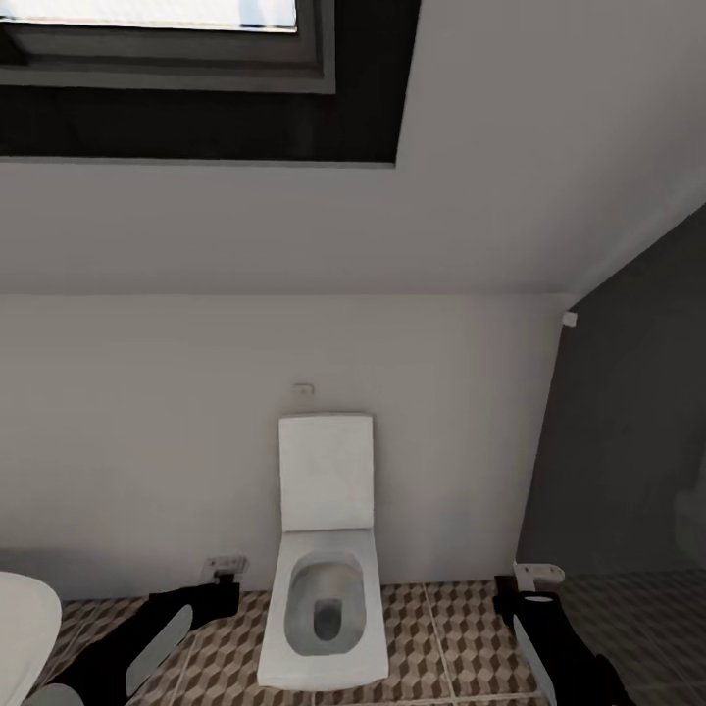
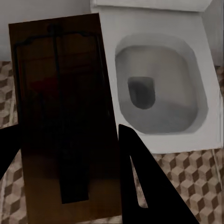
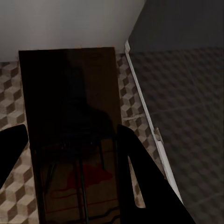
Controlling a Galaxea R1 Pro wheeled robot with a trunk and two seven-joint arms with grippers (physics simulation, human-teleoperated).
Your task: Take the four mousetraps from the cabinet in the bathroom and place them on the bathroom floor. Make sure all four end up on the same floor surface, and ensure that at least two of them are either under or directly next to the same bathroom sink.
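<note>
Each gripper holds a mousetrap. In the left wrist view a dark brown mousetrap (image 2: pixel 60 93) with a black wire frame sits between the black fingers of my left gripper (image 2: pixel 70 135), which is shut on it above the bathroom floor (image 2: pixel 196 177). The right wrist view shows a second dark mousetrap (image 3: pixel 70 93) with my right gripper (image 3: pixel 70 130) shut on it, over the cube-pattern tiles (image 3: pixel 9 88). In the head view both arms reach low over the floor (image 1: pixel 441 637), the left gripper (image 1: pixel 224 588) and the right gripper (image 1: pixel 512 593) on either side of the toilet. The cabinet is out of view.
A white toilet (image 1: pixel 328 588) with its lid up stands against the wall straight ahead, also close by in the left wrist view (image 2: pixel 158 79). A dark glass partition (image 1: pixel 628 441) closes off the right side. A white rounded rim (image 1: pixel 20 628) shows at the left edge. A small wall fixture (image 1: pixel 224 564) sits above the toilet.
</note>
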